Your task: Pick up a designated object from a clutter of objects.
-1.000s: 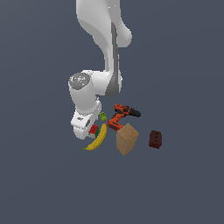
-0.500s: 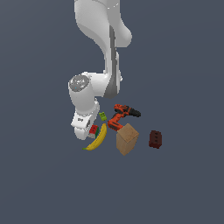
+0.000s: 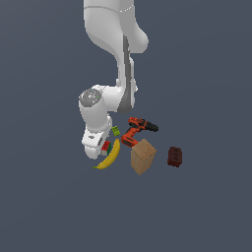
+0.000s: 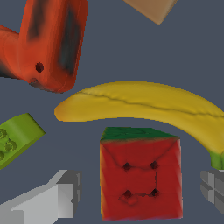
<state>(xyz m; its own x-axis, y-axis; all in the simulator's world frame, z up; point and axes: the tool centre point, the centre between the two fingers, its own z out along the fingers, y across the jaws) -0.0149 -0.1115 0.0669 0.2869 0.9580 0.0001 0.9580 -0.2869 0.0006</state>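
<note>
The designated object, a small cube [image 4: 140,175] with a red gridded face and a green top, lies beside the yellow banana [image 4: 144,105]. In the wrist view my gripper [image 4: 140,192] is open, with one grey finger [image 4: 57,199] on each side of the cube and a small gap at each. In the exterior view the gripper [image 3: 97,150] hangs low over the clutter at its left end. Only a red sliver of the cube [image 3: 105,146] shows there, next to the banana [image 3: 110,155].
An orange-black power drill [image 3: 135,130] lies behind the banana, and a tiny green brick [image 3: 115,130] sits beside it. A tan wooden block [image 3: 143,156] stands toward the exterior view's right, and a dark red block [image 3: 174,156] farther right.
</note>
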